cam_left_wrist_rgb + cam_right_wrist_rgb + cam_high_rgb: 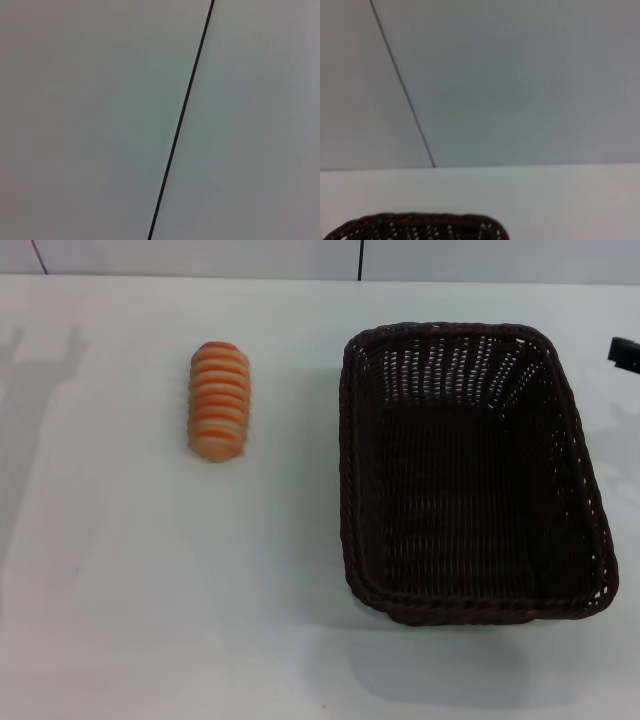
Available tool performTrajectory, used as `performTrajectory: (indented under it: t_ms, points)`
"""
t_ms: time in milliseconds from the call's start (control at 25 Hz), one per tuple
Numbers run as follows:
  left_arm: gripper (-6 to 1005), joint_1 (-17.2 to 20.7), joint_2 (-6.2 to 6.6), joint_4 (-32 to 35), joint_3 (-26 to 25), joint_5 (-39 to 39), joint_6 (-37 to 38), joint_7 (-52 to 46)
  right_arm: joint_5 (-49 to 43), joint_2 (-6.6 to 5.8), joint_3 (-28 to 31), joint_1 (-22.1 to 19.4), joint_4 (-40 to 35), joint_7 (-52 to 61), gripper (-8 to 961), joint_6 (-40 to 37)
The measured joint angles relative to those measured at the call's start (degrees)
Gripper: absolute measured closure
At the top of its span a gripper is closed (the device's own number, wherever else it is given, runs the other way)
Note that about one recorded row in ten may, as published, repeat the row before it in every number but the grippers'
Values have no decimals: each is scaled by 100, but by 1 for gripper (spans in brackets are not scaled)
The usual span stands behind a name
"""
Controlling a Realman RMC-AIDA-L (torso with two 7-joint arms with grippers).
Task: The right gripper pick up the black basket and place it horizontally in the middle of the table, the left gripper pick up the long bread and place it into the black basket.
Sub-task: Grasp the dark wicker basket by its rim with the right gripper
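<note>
The black basket (470, 475), large and woven, stands on the white table (150, 590) at the right, its long side running away from me. It is empty. Its rim also shows in the right wrist view (415, 226). The long bread (219, 400), orange and tan with ridges, lies on the table at the left, apart from the basket. A small black part of the right gripper (625, 352) shows at the right edge, just beyond the basket's far right corner. The left gripper is out of view.
A pale wall with a dark seam (360, 260) stands behind the table's far edge; the seam also shows in the left wrist view (182, 115). Arm shadows fall on the table at the far left (35, 370).
</note>
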Motion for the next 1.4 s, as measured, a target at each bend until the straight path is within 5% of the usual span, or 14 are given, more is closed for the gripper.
performTrajectory:
  t_ms: [640,1400]
  points:
    - [166,-64,11,7,-5,3,1,6,337,-5,494,384,-26,201,259,1743]
    - [168,-79,33,9,-14,3,1,6,480,0,568,802,-600,166,259,2251]
